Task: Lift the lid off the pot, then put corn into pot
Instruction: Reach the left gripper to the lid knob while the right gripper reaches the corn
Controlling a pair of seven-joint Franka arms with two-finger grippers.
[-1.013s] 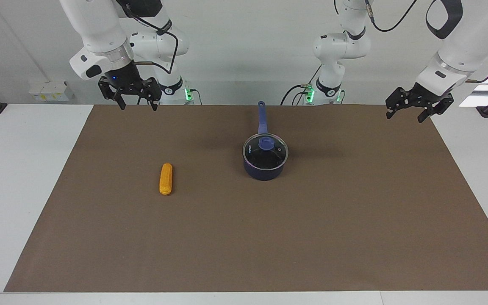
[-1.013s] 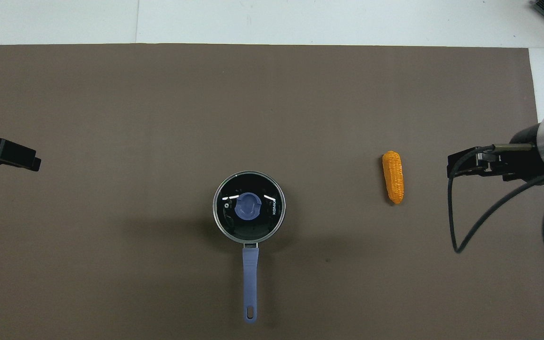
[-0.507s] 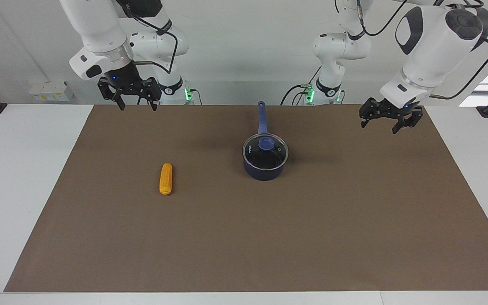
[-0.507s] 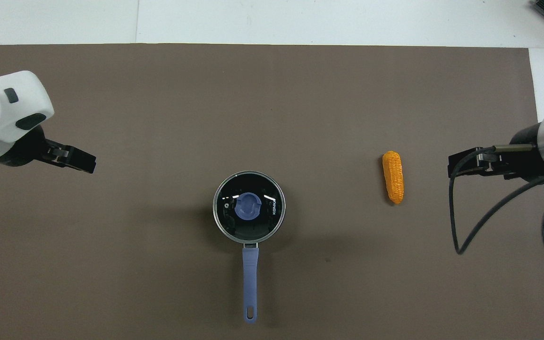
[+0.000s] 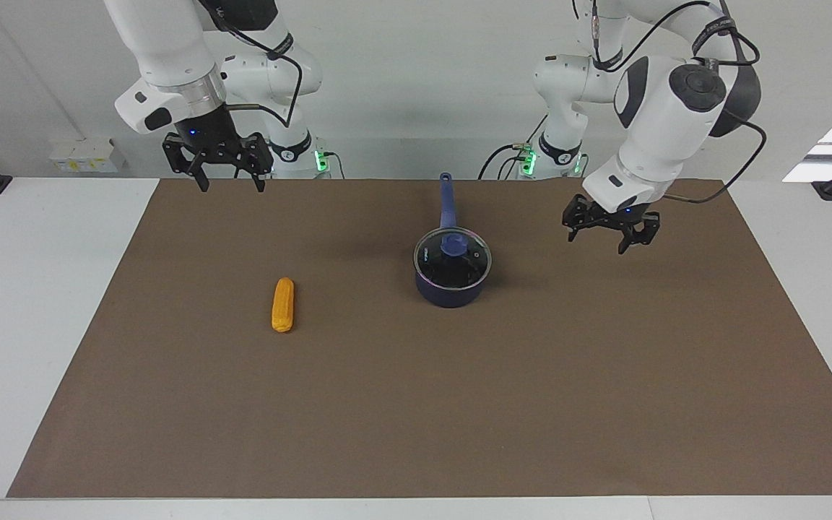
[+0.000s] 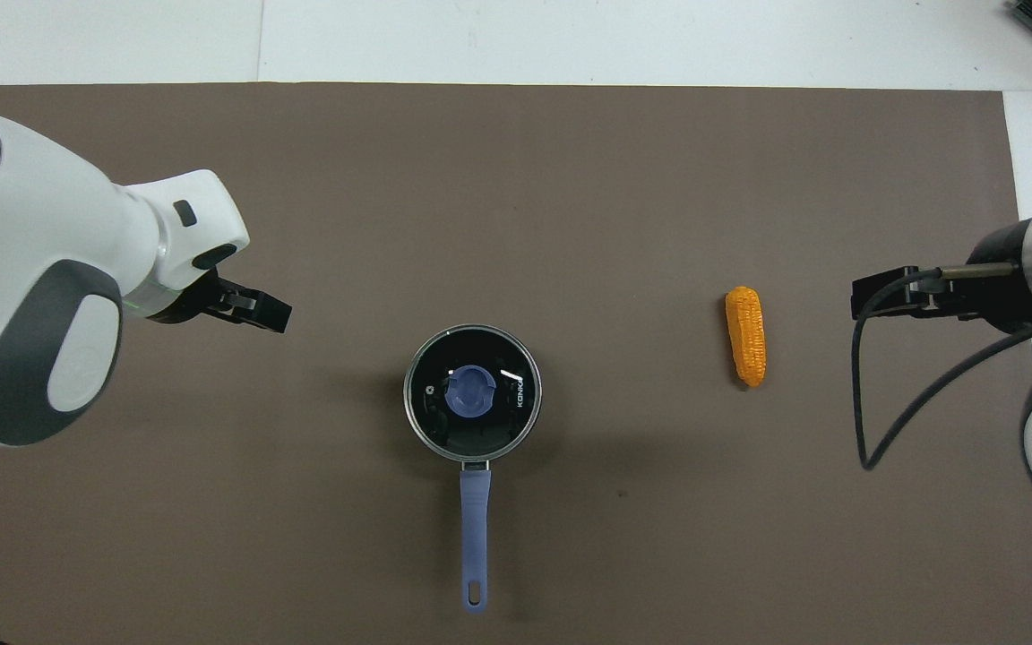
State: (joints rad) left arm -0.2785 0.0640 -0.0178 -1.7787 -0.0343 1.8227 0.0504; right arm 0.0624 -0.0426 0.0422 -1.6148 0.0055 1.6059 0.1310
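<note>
Brown mat [image 5: 416,404] over most of white table [image 5: 33,289], edge to edge under everything. Left arm [image 5: 665,108] in from its base toward the left arm's end, bent down over mat. Right arm [image 5: 170,65] waiting, upright near its own base. Pot [image 5: 450,287] roughly mid-mat, dark navy, long blue handle [image 5: 447,202] pointing straight at the robots. Lid [image 5: 453,258] seated on pot, glass with metal rim, blue knob [image 5: 454,244] centred, not lifted. Corn [image 5: 283,305] flat on mat, well apart from pot toward the right arm's end, about level with pot, long axis running near-to-far. Left gripper [image 5: 611,238] up in the air over bare mat beside pot on the left arm's end, apart from lid, jaws spread wide, nothing between fingers. Overhead: left gripper [image 6: 256,309] short of pot rim, gap of mat between. Right gripper [image 5: 227,177] hanging high over the mat, midway between its near and far edges, toward the right arm's end, jaws released, empty, well apart from corn. Overhead: right gripper [image 6: 892,296] beside corn [image 6: 746,335] toward the right arm's end, clear of it. Pot [image 6: 471,394] closed, lid [image 6: 510,358] on, corn outside it.
</note>
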